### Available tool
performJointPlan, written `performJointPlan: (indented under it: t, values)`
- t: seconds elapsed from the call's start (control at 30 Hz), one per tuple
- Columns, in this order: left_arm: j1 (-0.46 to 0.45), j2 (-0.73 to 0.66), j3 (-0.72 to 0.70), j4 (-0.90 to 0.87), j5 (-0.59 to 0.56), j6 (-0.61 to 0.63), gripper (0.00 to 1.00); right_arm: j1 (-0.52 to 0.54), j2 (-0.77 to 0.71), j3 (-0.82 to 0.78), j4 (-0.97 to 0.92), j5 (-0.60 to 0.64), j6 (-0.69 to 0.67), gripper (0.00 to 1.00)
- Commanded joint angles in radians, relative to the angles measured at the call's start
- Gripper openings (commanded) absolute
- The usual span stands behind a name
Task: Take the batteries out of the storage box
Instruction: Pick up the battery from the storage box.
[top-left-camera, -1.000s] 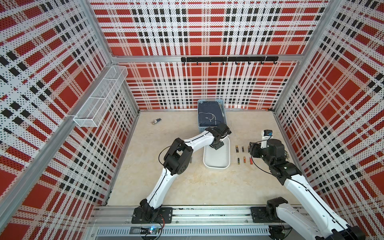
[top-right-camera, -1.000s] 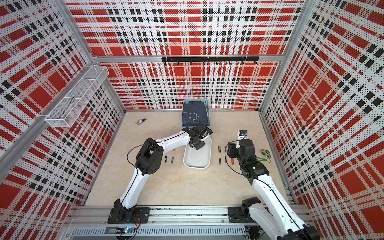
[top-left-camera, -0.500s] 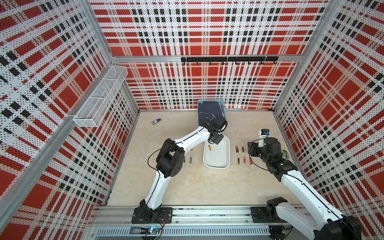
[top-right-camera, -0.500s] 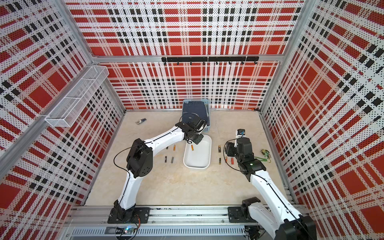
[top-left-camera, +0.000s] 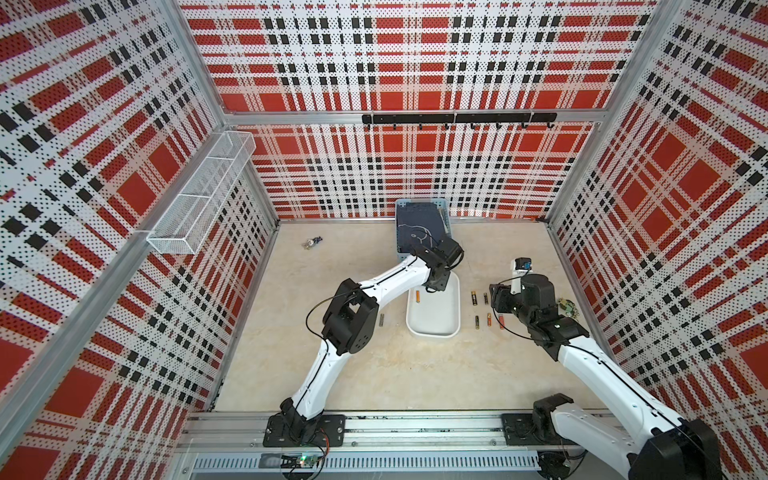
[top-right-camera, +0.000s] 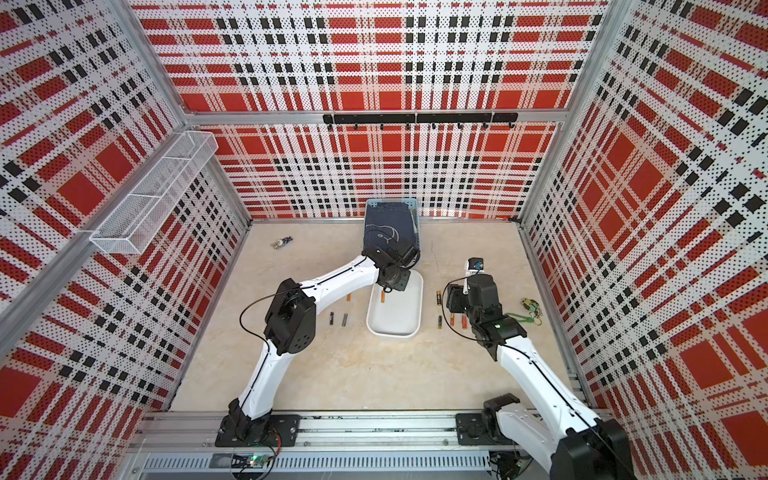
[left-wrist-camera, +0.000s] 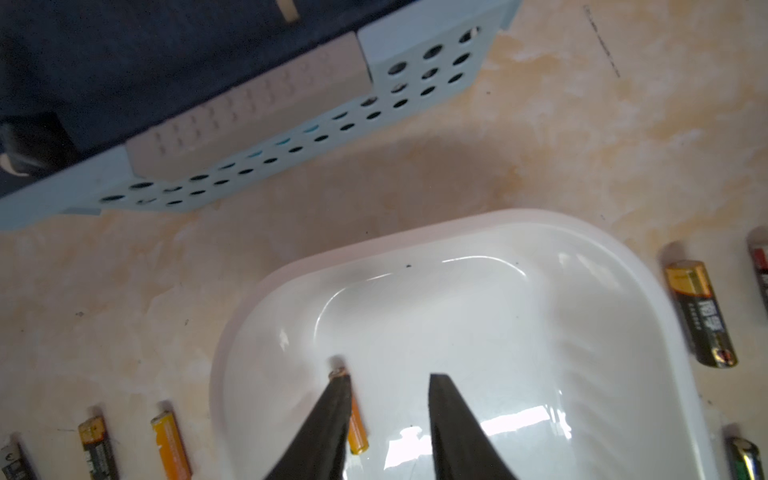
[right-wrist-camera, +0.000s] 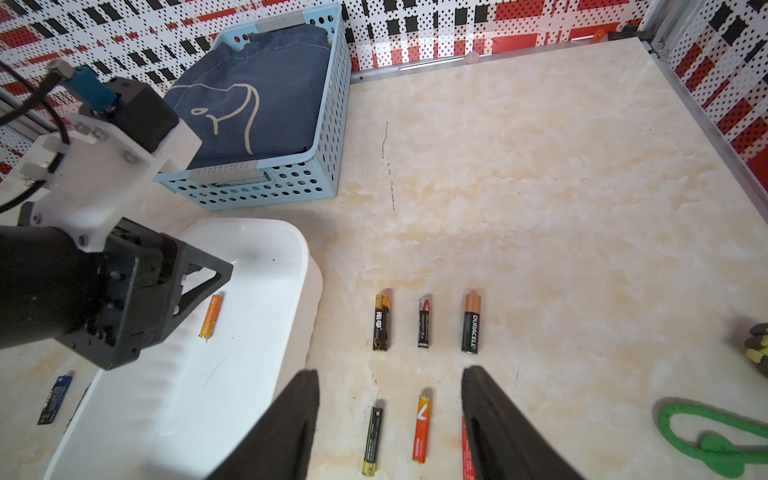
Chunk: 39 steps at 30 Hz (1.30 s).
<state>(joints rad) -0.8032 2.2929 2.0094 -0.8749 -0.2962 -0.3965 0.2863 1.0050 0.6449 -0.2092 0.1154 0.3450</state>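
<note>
Now — left tool (left-wrist-camera: 388, 376) spread over storage box (left-wrist-camera: 457, 220) | orange battery (left-wrist-camera: 357, 432) near wall

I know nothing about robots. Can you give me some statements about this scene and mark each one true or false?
1. One orange battery lies in the storage box. True.
2. That battery is clamped in a gripper. False: the left gripper hangs over it with jaws apart.
3. The blue basket holds dark cloth. True.
4. No batteries lie outside the box. False: several batteries lie on the table on both sides of it.
</note>
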Motion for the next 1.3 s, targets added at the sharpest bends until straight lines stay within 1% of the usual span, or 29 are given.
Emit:
performJointPlan:
  t: [0.0,0.1,0.27,0.3,0.33,0.37,0.47,0.67,0.8,0.87,0.93,1.03,1.1,1.17,1.2,1.27]
  values:
    - [-0.027,0.02,-0.037,0.008,-0.073,-0.147,0.42,0.007,0.022,0.022,0.019,0.012,-0.009,0.62]
    - [-0.022,0.025,-0.067,0.016,-0.069,-0.186,0.43,0.008,0.023,0.027,0.018,0.019,-0.021,0.62]
    - [-0.019,0.016,-0.134,0.031,-0.116,-0.242,0.45,0.008,0.013,0.017,0.014,0.03,-0.032,0.62]
    - [-0.019,0.016,-0.143,0.038,-0.118,-0.245,0.47,0.008,0.011,0.013,0.016,0.032,-0.034,0.62]
    - [-0.016,0.02,-0.147,0.039,-0.119,-0.249,0.51,0.008,0.01,0.009,0.016,0.033,-0.036,0.62]
    - [-0.017,0.02,-0.148,0.038,-0.128,-0.253,0.52,0.008,0.01,0.008,0.016,0.033,-0.037,0.62]
    - [-0.016,0.025,-0.168,0.047,-0.144,-0.264,0.52,0.008,0.015,-0.002,0.017,0.041,-0.041,0.62]
    - [-0.003,0.043,-0.223,0.091,-0.101,-0.265,0.52,0.007,0.014,-0.007,0.022,0.046,-0.045,0.62]
    - [0.0,0.057,-0.259,0.124,-0.075,-0.265,0.47,0.007,0.008,-0.004,0.013,0.056,-0.047,0.62]
    - [-0.001,0.059,-0.283,0.143,-0.068,-0.263,0.41,0.008,0.002,-0.005,0.009,0.063,-0.048,0.62]
    - [0.002,0.062,-0.302,0.158,-0.058,-0.253,0.38,0.007,-0.005,-0.008,0.007,0.066,-0.048,0.62]
    - [0.008,0.067,-0.327,0.174,-0.049,-0.246,0.27,0.008,-0.01,-0.007,0.01,0.068,-0.046,0.62]
    - [0.014,0.068,-0.342,0.184,-0.041,-0.244,0.15,0.008,-0.01,-0.003,0.01,0.073,-0.046,0.62]
    - [0.02,0.064,-0.36,0.199,-0.029,-0.236,0.07,0.008,-0.011,-0.001,0.009,0.073,-0.045,0.62]
    - [0.026,0.063,-0.363,0.202,-0.023,-0.231,0.0,0.008,-0.014,0.0,0.01,0.076,-0.044,0.62]
    - [0.031,0.055,-0.366,0.204,-0.013,-0.222,0.0,0.008,-0.017,0.001,0.011,0.081,-0.041,0.62]
